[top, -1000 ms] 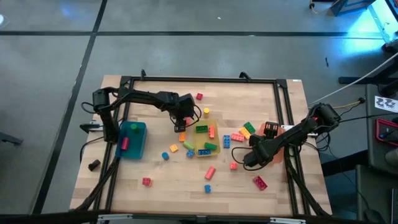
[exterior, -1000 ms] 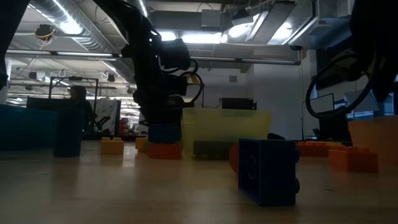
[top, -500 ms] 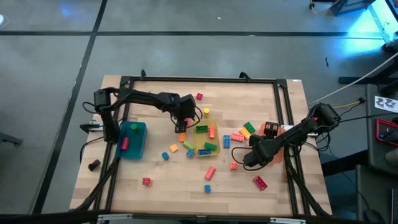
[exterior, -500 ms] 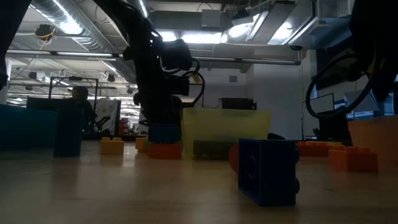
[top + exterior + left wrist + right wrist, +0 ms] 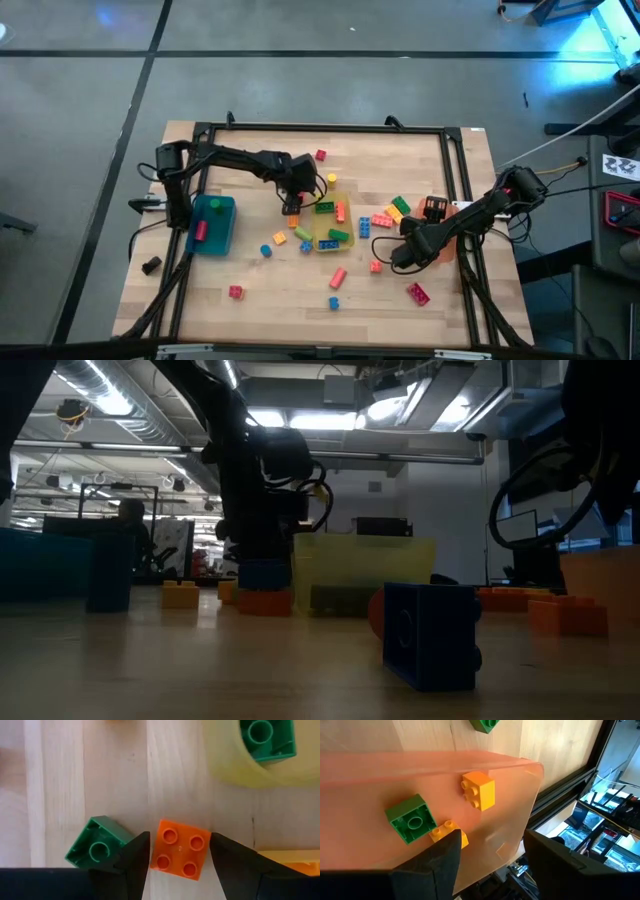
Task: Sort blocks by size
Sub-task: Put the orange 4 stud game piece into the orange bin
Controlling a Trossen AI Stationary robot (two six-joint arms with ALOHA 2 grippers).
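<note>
An orange four-stud brick (image 5: 180,849) lies studs up on the wood, left of the yellow bin (image 5: 331,222). My left gripper (image 5: 180,866) points down over it, open, with one finger on each side of the brick (image 5: 291,208). Whether the fingers touch it, I cannot tell. A green brick (image 5: 97,847) lies hollow side up just outside one finger. My right gripper (image 5: 490,855) hangs open and holds nothing over the translucent orange bin (image 5: 420,770) at the table's right. That bin holds a yellow brick (image 5: 479,789), a green one (image 5: 410,824) and another yellow one (image 5: 447,832).
A blue bin (image 5: 212,222) with a pink brick stands at the left. The yellow bin holds several bricks. Loose bricks lie scattered over the table, among them a pink one (image 5: 417,293), a red one (image 5: 235,292) and a dark blue one (image 5: 430,635). Black rails (image 5: 460,180) frame the tabletop.
My left gripper has rolled a little about the line it points along while staying over the orange brick. The gap between its fingers shows no change. The right arm has kept still.
</note>
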